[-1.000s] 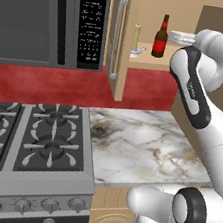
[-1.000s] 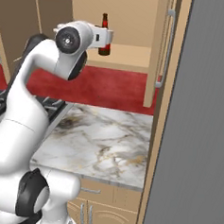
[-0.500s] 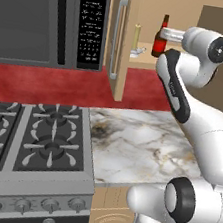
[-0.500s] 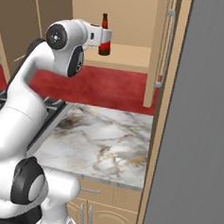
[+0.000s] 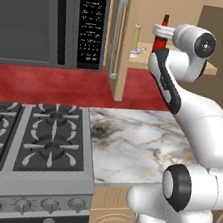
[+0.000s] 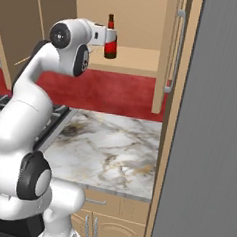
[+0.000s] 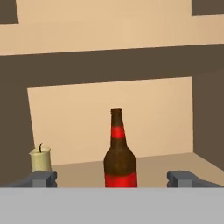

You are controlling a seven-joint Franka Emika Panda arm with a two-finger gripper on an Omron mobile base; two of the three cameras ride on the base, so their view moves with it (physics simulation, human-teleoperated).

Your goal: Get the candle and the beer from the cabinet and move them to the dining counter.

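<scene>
Beer point(image 7: 120, 156) and candle point(image 7: 40, 159) on cabinet point(image 7: 87, 173) shelf

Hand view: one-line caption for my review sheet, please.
Open hand faces the beer standing upright inside the cabinet, candle to its left.

Glossy white arm point(image 5: 202, 127) — rounded segments (dark joint caps), small dark fingertips point(image 7: 43, 178).
</scene>
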